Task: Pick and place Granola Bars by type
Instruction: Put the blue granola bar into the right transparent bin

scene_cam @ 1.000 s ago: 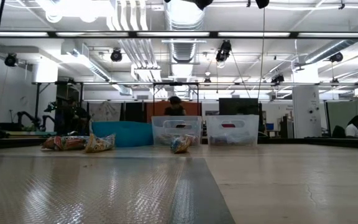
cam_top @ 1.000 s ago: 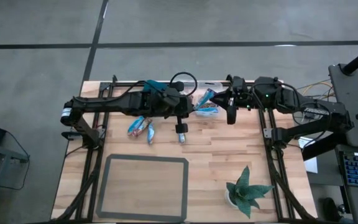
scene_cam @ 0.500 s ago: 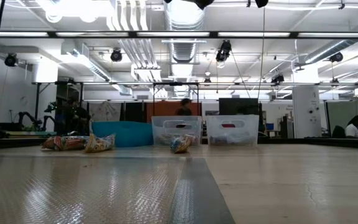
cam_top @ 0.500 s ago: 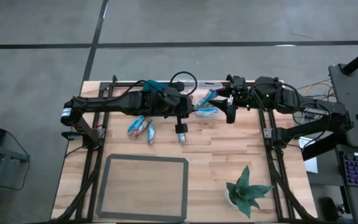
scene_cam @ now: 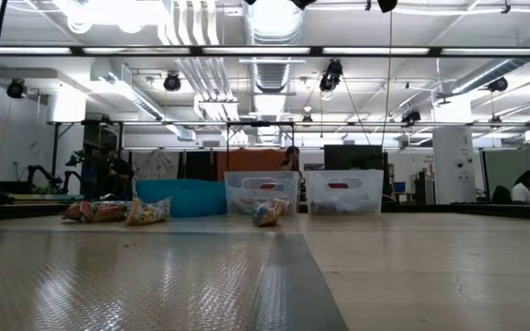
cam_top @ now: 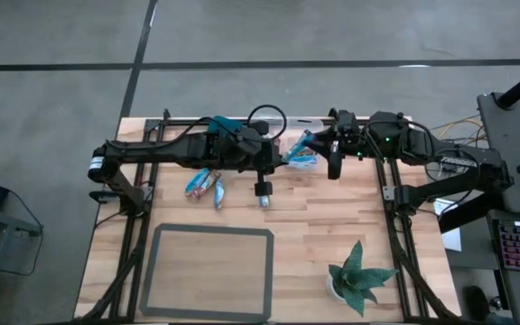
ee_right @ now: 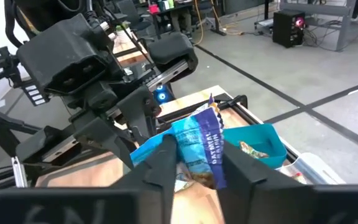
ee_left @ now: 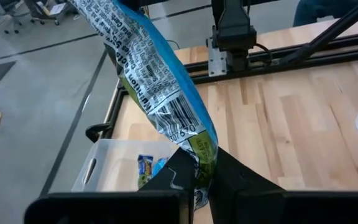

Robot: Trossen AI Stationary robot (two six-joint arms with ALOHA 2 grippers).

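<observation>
Little has shifted since a second ago: left gripper (ee_left: pixel 197 183) stays clamped on a blue granola bar (ee_left: pixel 154 81) above the clear bin (ee_left: pixel 104 163); right gripper (ee_right: pixel 191 163) is at its other end; next, probably release

Four Granola Bars lie loose on the desk (cam_top: pixel 332 217): three side by side (cam_top: pixel 205 186) toward the left, one alone (cam_top: pixel 264 196) mid-desk. Both claws are on the same blue-wrapped bar off the desk: left claw (ee_left: pixel 205 180) at one (ee_left: pixel 157 87) end, right claw (ee_right: pixel 191 165) at the other.
</observation>
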